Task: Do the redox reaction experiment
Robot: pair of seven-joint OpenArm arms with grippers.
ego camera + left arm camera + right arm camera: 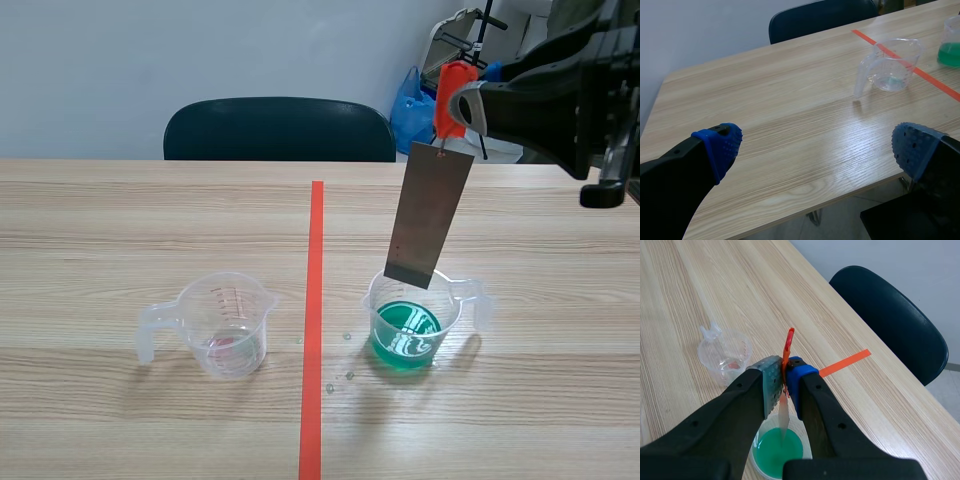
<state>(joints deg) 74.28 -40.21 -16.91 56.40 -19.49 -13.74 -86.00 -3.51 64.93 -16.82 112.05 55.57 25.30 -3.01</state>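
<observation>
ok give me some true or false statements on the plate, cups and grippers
The right gripper is shut on the orange clip that carries the metal plate. True.
The metal plate lies flat on the table. False: it hangs from the clip over the green-liquid cup.
The left gripper holds the clear cup. False: it is open, and the clear cup stands on the table ahead of it.
The cups stand on opposite sides of the tape line. True.

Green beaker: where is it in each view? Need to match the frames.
Scene view: green beaker right of the tape line, under the hanging metal plate.
Left wrist view: green beaker far ahead, across the tape line from the clear beaker.
Right wrist view: green beaker below the right gripper, which grips an orange clip.
Shared landmark: clear beaker.
</observation>
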